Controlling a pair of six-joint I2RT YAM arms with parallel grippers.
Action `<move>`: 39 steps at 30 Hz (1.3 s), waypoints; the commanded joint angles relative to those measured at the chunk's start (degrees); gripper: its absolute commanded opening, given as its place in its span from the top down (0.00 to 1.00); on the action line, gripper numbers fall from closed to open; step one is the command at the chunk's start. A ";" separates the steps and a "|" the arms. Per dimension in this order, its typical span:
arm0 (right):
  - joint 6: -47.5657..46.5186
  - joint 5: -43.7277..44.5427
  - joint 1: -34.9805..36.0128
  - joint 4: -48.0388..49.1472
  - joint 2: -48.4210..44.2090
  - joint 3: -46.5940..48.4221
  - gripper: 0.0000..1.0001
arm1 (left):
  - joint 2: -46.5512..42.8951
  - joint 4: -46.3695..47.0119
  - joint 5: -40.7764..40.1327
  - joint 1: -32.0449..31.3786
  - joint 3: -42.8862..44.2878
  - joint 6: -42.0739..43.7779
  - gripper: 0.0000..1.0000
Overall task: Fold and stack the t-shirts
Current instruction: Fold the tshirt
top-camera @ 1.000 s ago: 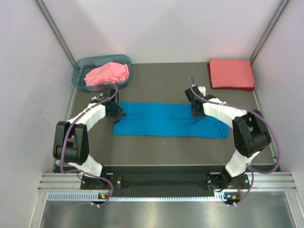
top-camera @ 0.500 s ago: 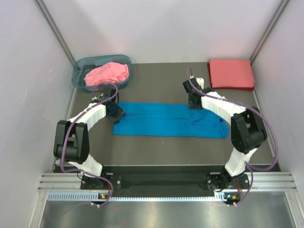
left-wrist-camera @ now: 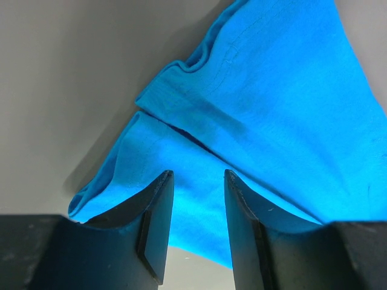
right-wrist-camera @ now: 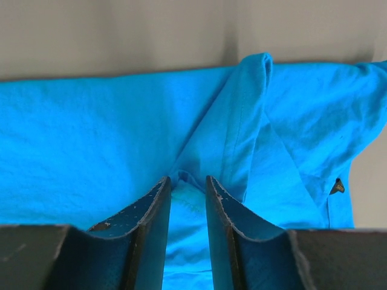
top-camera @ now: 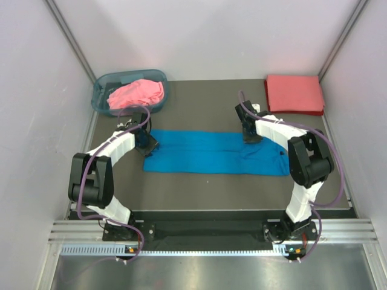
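A bright blue t-shirt (top-camera: 214,153) lies as a long folded strip across the middle of the table. My left gripper (top-camera: 147,143) (left-wrist-camera: 198,176) is at the strip's left end, jaws open, with the cloth's edge running under the gap. My right gripper (top-camera: 250,134) (right-wrist-camera: 187,180) sits low on the strip's right part near the back edge. Its jaws stand a little apart over a small pucker of blue cloth (right-wrist-camera: 242,139). A pink t-shirt (top-camera: 136,92) lies crumpled in the basket. A coral-red t-shirt (top-camera: 294,93) lies folded at the back right.
The translucent blue-grey basket (top-camera: 103,90) stands at the back left corner of the dark table (top-camera: 199,99). Pale walls close in the left, right and back sides. Both arm bases are bolted at the near edge.
The right gripper's jaws have parted slightly, and its wrist shifted a little toward the back of the table and then back over the blue cloth. The left arm has stayed still.
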 commanded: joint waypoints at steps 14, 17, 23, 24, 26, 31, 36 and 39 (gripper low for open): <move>0.03 -3.96 -1.03 1.07 0.70 1.48 0.90 | 0.28 0.29 -1.22 -0.11 0.67 0.19 0.57; -0.06 -3.87 -1.12 1.25 -0.08 1.31 1.00 | 0.10 0.20 -1.22 -0.11 0.66 0.10 0.57; -0.76 -4.14 -1.12 2.56 -4.04 0.43 1.00 | -0.43 0.12 -1.13 -0.11 0.40 -0.16 0.57; -1.02 -4.40 -1.03 2.74 -5.17 0.25 1.00 | -0.60 0.29 -1.13 -0.11 0.31 -0.34 0.57; -1.28 -5.01 -1.03 3.79 -6.50 -0.27 1.00 | -0.52 0.38 -1.04 -0.11 0.14 -0.51 0.57; -1.72 -6.42 -1.03 7.04 -10.45 -2.12 1.00 | -0.69 0.29 -0.69 -0.11 -0.21 -0.78 0.57; -2.60 -10.62 -1.03 14.41 -12.92 -5.81 1.00 | -0.95 0.38 -0.78 -0.11 -0.30 -0.87 0.57; -2.96 -13.53 -0.94 16.54 -12.40 -6.60 1.00 | -1.13 0.38 -0.61 -0.11 -0.30 -0.95 0.57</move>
